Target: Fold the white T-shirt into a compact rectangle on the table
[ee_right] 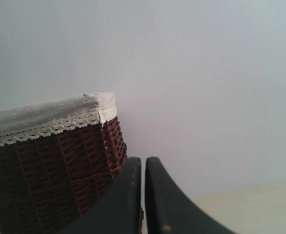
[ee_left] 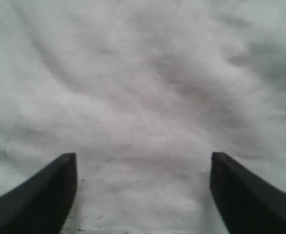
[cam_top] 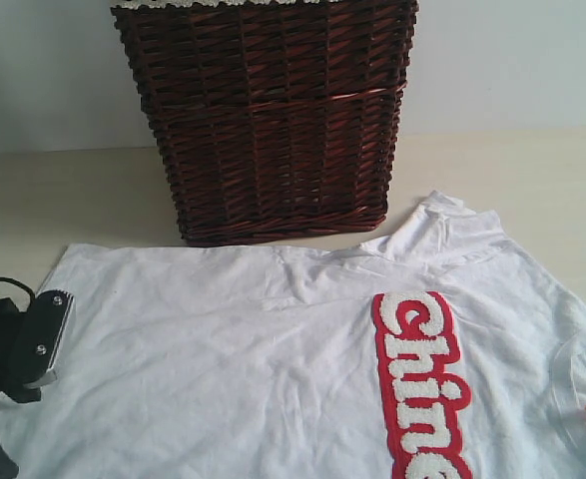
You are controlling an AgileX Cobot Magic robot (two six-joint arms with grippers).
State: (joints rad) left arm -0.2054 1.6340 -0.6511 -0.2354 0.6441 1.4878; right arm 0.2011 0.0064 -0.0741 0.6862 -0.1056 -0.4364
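Left claw (ee_left: pixel 143 192) spread wide, empty, white T-shirt (ee_left: pixel 147 87) directly beneath; right claw (ee_right: pixel 143 195) closed, empty, wicker basket (ee_right: pixel 50 170) ahead.

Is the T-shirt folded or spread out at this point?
Spread out. The T-shirt lies flat across the table, red lettering band face up, with only light wrinkles; no fold shows in the visible part.

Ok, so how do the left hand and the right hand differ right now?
The left hand is spread wide open; the right hand is shut. The left hand faces the white T-shirt up close; the right hand faces the wicker basket and the wall. Both are dark and grip nothing.
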